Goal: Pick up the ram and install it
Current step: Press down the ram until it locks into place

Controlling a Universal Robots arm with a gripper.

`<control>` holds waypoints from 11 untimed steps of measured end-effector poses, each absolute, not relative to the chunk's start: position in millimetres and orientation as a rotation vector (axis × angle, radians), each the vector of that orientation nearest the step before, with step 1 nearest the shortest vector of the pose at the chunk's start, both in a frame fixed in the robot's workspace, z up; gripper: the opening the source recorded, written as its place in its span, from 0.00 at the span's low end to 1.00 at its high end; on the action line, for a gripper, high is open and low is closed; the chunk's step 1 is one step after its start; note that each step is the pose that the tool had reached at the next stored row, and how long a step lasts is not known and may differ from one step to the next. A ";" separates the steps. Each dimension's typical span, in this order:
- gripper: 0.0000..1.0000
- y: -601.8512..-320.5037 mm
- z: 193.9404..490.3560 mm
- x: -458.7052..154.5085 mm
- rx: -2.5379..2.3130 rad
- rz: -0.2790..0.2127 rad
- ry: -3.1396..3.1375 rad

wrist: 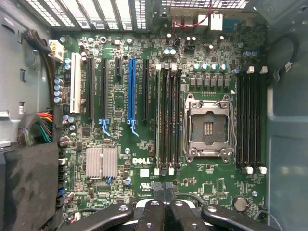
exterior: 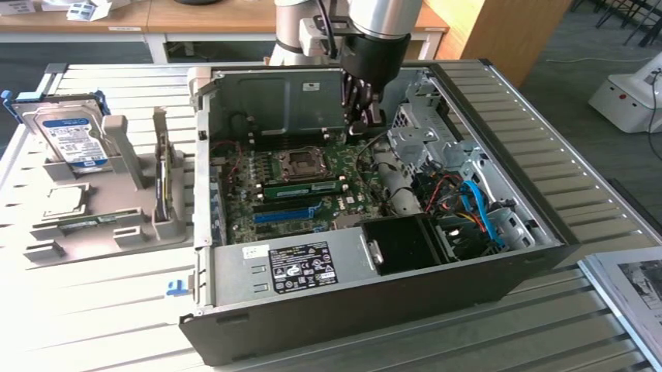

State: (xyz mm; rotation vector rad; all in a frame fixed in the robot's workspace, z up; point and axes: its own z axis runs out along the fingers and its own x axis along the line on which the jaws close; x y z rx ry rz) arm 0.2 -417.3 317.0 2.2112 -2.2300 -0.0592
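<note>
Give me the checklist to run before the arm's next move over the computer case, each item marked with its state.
1. Gripper shut: ok.
2. Nothing held: ok, the jaws meet on nothing in the wrist view.
3. Ram in a slot beside the processor socket: ok, it lies level along the slot.
4. Slot latches closed on the ram's ends: cannot tell.
5. Gripper apart from the ram: ok, it hangs above the motherboard.
6. Cables away from the ram: ok, they lie toward the exterior view's right.
</note>
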 end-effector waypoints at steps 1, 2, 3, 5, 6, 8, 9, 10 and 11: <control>0.10 -417.3 316.7 0.2 2.211 -0.059 -2.230; 0.10 -417.3 316.3 0.2 2.211 -0.059 -2.230; 0.10 -417.3 315.9 0.2 2.211 -0.059 -2.230; 0.10 -417.3 315.0 0.2 2.211 -0.059 -2.230; 0.10 -417.3 314.6 0.2 2.211 -0.059 -2.230; 0.10 -417.3 313.6 0.2 2.211 -0.059 -2.230; 0.10 -417.3 313.2 0.2 2.211 -0.059 -2.230; 0.10 -417.3 312.7 0.2 2.211 -0.059 -2.230; 0.10 -417.3 312.2 0.2 2.211 -0.059 -2.230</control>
